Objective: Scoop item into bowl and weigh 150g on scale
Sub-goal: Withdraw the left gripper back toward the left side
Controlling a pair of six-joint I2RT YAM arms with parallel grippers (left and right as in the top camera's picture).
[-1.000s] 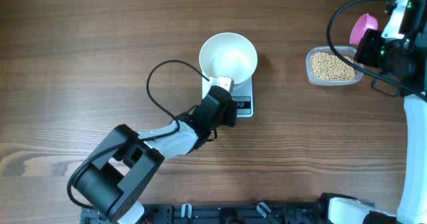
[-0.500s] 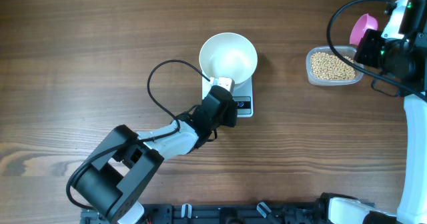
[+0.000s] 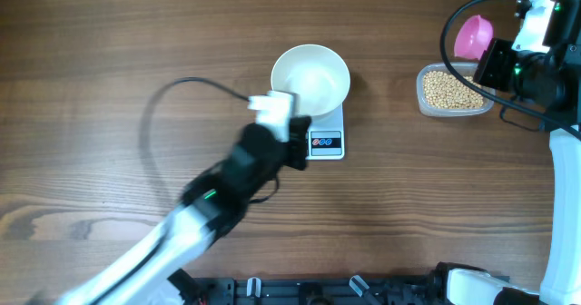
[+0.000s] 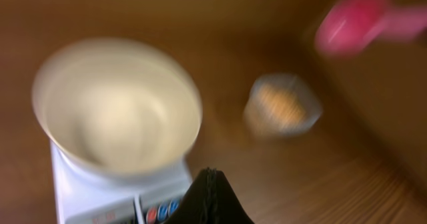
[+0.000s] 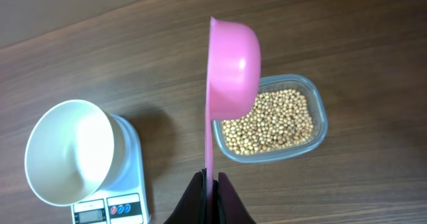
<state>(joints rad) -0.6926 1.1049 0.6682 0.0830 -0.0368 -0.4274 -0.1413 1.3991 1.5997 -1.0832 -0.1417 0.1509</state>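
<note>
Overhead, nearest first: the left gripper [image 4: 209, 184] hangs at the near edge of the scale [image 3: 325, 142], by its buttons, jaws pressed together on nothing (its arm is blurred). The bowl [image 3: 310, 76] sits on the scale's far part, leaving the display strip showing in front. Well to the right of the scale, a clear tub [image 3: 422, 93] holds the beans [image 3: 451, 89]. Farther right and beyond the scale, the right gripper [image 5: 210, 184] is clamped on the handle of a pink scoop [image 3: 473, 35], just past the tub's far edge.
</note>
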